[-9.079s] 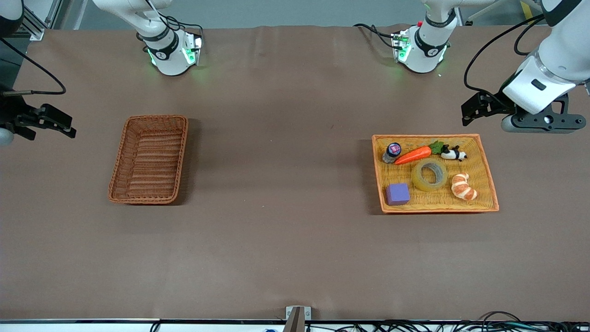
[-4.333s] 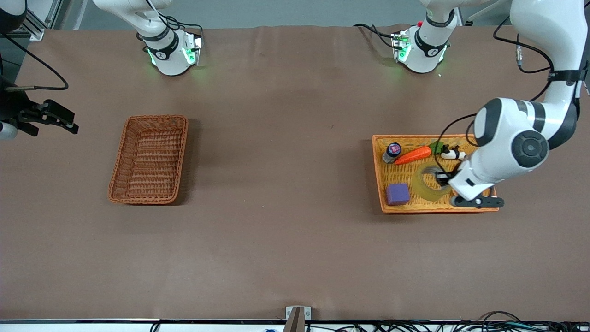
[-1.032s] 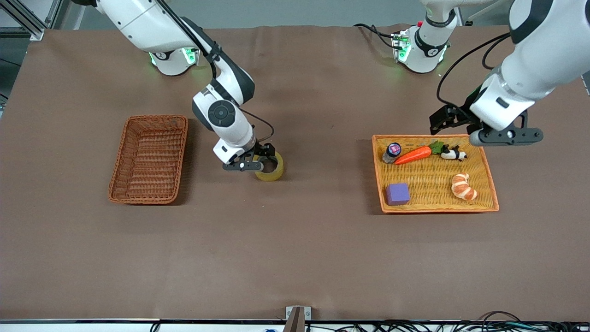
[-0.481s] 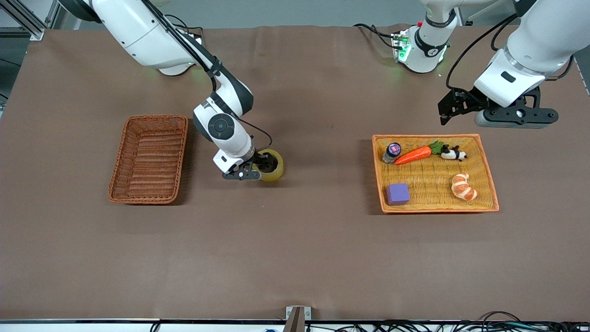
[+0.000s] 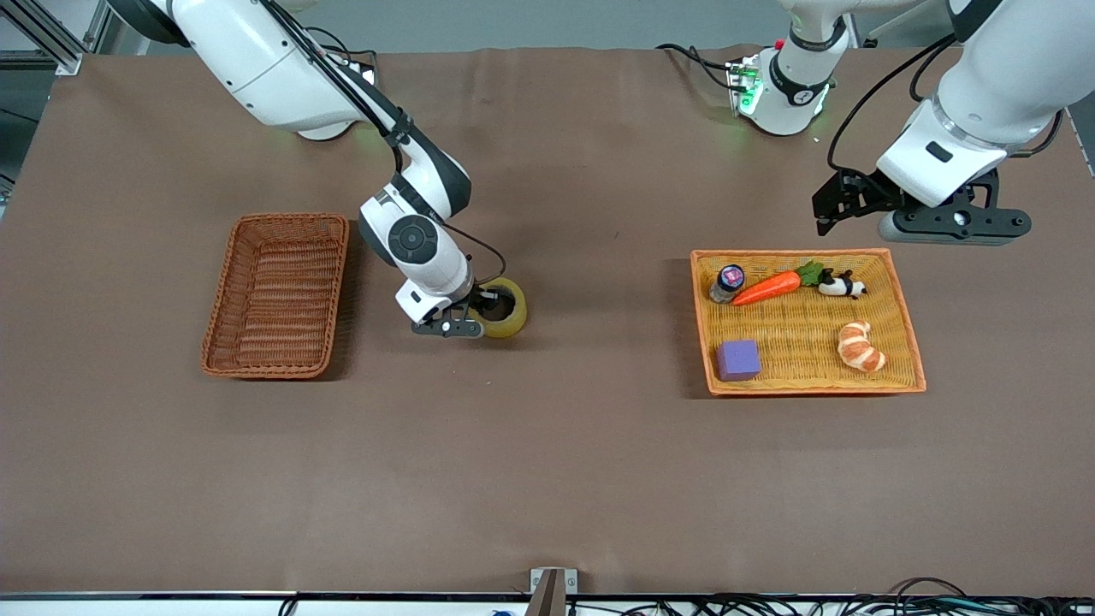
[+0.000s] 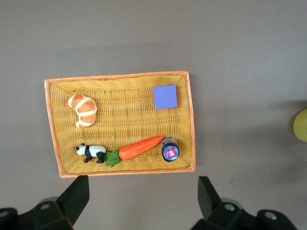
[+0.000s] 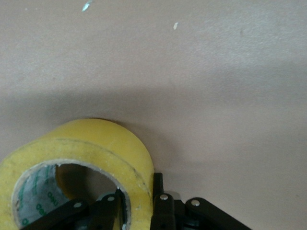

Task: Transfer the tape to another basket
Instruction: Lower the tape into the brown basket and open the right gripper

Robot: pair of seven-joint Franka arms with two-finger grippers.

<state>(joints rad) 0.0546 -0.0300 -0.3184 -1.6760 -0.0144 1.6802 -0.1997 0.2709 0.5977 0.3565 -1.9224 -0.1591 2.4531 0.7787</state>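
1. While the tape (image 5: pixel 503 307) lay flat on the tabletop (image 5: pixel 547 479) with its hole facing up, the right end effector (image 5: pixel 481 305) was clenched on the roll's wall, one finger (image 7: pixel 112 208) inside the hole and the other (image 7: pixel 163 211) against the outside.
2. The tape sat between the two baskets, near the dark wicker basket (image 5: pixel 278 293) and at about the same depth from the front camera as that basket's middle.
3. The tape was well apart from the orange-yellow tray (image 5: pixel 907 342), which lay toward the left arm's end of the tabletop.
4. That tray held a purple cube (image 5: pixel 738 359), a croissant (image 5: pixel 860 346), a carrot (image 5: pixel 767 287), a toy panda (image 5: pixel 842 285) and a small dark jar (image 5: pixel 728 282).
5. The left end effector (image 5: pixel 824 218) hung released, its fingers (image 6: pixel 76 196) spread wide, over the tray's edge farthest from the front camera; that arm waited.
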